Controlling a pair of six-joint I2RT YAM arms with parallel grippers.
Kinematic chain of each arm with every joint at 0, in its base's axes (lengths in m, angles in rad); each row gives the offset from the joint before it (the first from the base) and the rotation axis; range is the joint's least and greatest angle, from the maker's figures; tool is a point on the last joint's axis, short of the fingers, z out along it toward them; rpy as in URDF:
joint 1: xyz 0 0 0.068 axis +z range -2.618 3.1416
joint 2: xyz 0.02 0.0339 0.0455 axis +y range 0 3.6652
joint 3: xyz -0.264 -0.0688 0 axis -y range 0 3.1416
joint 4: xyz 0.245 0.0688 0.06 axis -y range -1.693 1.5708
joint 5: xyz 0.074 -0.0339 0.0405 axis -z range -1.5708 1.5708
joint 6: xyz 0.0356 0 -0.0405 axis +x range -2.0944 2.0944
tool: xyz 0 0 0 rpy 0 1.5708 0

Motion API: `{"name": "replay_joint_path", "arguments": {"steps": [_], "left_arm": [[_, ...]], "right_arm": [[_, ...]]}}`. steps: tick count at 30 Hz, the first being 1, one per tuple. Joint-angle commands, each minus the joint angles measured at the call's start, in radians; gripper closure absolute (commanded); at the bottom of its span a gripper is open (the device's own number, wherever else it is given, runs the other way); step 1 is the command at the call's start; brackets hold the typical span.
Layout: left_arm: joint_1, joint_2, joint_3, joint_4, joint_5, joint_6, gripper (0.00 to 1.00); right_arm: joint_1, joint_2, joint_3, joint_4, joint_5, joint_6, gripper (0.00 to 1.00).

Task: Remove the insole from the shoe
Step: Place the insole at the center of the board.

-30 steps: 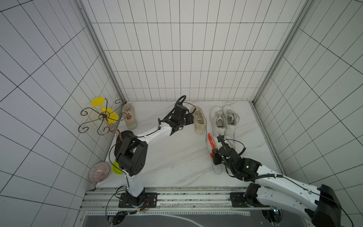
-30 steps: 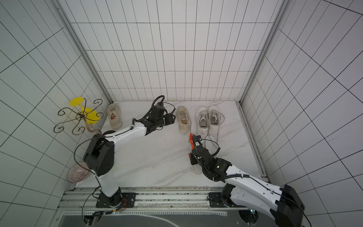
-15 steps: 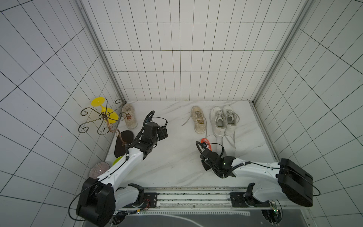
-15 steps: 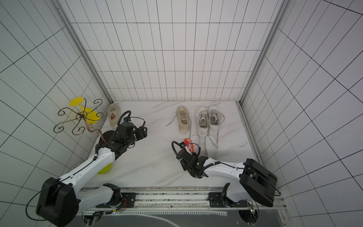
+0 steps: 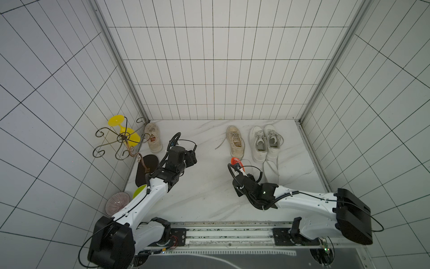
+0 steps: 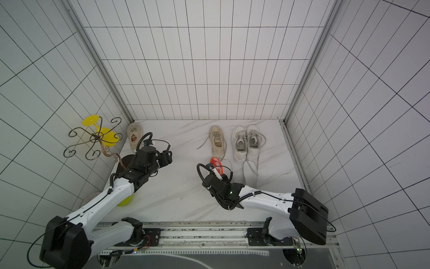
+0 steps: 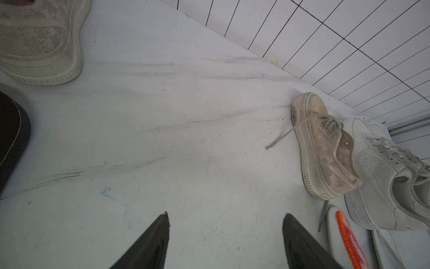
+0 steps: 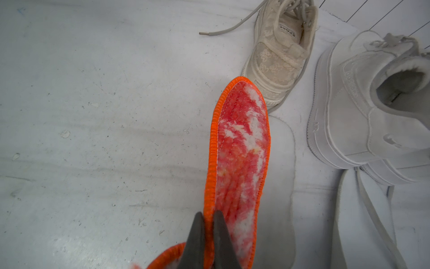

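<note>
- The right gripper (image 8: 208,216) is clamped on the orange stitched rim of a fleecy red-and-white insole (image 8: 242,151). Its two dark fingers (image 8: 197,233) pinch the rim near the middle of the insole.
- The insole is outside every shoe. It reaches from the gripper toward the far edge of the white marble-patterned worktop (image 5: 204,186), right of centre, and is held face up.
- The insole's free tip is just beside the heel of a beige lace-fabric canvas shoe (image 8: 279,53). Whether they touch cannot be told.
- A flat white insole (image 8: 281,186) lies on the worktop under and beside the held one.
- A pair of white leather sneakers (image 5: 265,144) stands side by side right of the beige shoe, toward the far right corner.
- In both top views the held insole (image 6: 215,163) shows just ahead of the right gripper (image 5: 242,172).
- The left gripper (image 7: 224,233) has its fingers spread wide with nothing between them, over bare worktop left of centre, well apart from the insole.
- A second beige shoe (image 5: 153,137) sits in the far left corner, and a black oval insole (image 5: 145,170) lies at the left edge.
</note>
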Motion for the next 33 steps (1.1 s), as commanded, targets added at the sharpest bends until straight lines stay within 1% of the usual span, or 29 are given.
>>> {"name": "replay_joint_path", "arguments": {"steps": [1,4,9,10,12,13,14,15,17,18,20,23,26,29,32,33], "left_arm": [[0.010,-0.025,-0.004,-0.009,-0.029,0.015,0.25],[0.014,-0.033,-0.006,-0.015,-0.032,0.018,0.24],[0.018,-0.038,-0.003,-0.018,-0.035,0.020,0.24],[0.018,-0.039,-0.002,-0.018,-0.036,0.021,0.25],[0.020,-0.035,0.003,-0.018,-0.036,0.021,0.24],[0.020,-0.031,0.008,-0.018,-0.036,0.024,0.24],[0.020,-0.025,0.013,-0.018,-0.036,0.025,0.24],[0.019,-0.017,0.019,-0.019,-0.035,0.029,0.24],[0.020,0.007,0.038,-0.013,-0.023,0.049,0.24],[0.020,0.026,0.054,-0.013,-0.009,0.074,0.24],[0.018,0.067,0.103,-0.050,-0.002,0.082,0.24],[0.016,0.133,0.179,-0.110,-0.033,0.084,0.25],[0.017,0.188,0.232,-0.127,-0.062,0.084,0.25],[0.016,0.229,0.272,-0.134,-0.084,0.082,0.25],[0.017,0.258,0.295,-0.131,-0.110,0.080,0.24],[0.017,0.270,0.298,-0.124,-0.142,0.079,0.24]], "right_arm": [[0.044,0.064,0.098,0.055,-0.038,-0.067,1.00],[0.051,0.131,0.117,0.066,-0.035,-0.064,1.00],[0.051,0.207,0.119,0.059,0.012,-0.050,1.00],[0.051,0.209,0.120,0.051,0.012,-0.049,0.92],[0.051,0.187,0.119,0.037,-0.012,-0.047,0.65],[0.051,0.167,0.112,0.040,-0.034,-0.051,0.57],[0.050,0.139,0.105,0.049,-0.064,-0.056,0.49],[0.048,0.109,0.095,0.057,-0.095,-0.056,0.44],[0.036,0.058,0.084,0.063,-0.140,-0.043,0.38],[0.023,0.034,0.078,0.062,-0.157,-0.029,0.37],[-0.008,-0.015,0.064,0.062,-0.192,-0.006,0.38],[-0.061,-0.106,0.024,0.079,-0.231,0.021,0.38],[-0.130,-0.189,-0.024,0.106,-0.298,0.035,0.38],[-0.183,-0.197,-0.049,0.109,-0.352,0.048,0.38],[-0.193,-0.151,-0.052,0.101,-0.420,0.053,0.39],[-0.192,-0.135,-0.050,0.099,-0.441,0.066,0.41]]}}
